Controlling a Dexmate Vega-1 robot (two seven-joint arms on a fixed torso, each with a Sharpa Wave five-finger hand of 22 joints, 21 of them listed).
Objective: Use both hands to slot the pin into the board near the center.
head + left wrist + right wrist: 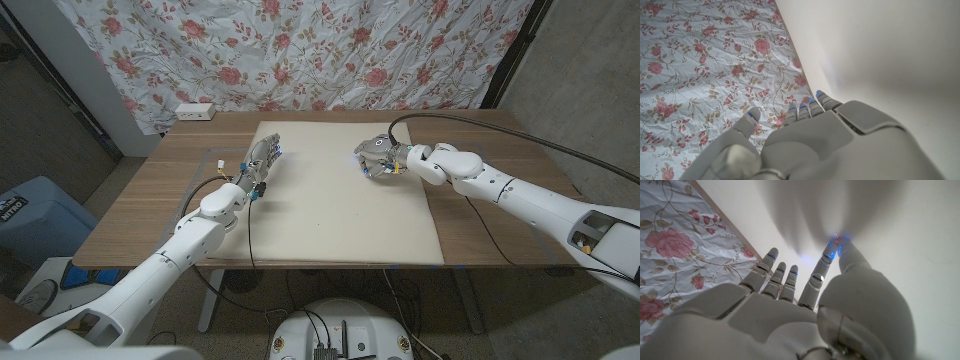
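Flowered curtain (300, 50) hangs behind a wooden table (150, 200) w/ a cream board (340, 200) covering its middle and a white power strip (195, 112) at approx 11 o'clock. Left hand (262, 160) sits at the board's 10 o'clock edge, fingers apart, nothing held. Right hand (380, 155) is over the board at approx 1 o'clock, thumb and forefinger tips (840, 242) pressed together; can't tell if the pin is between them, too small to see.
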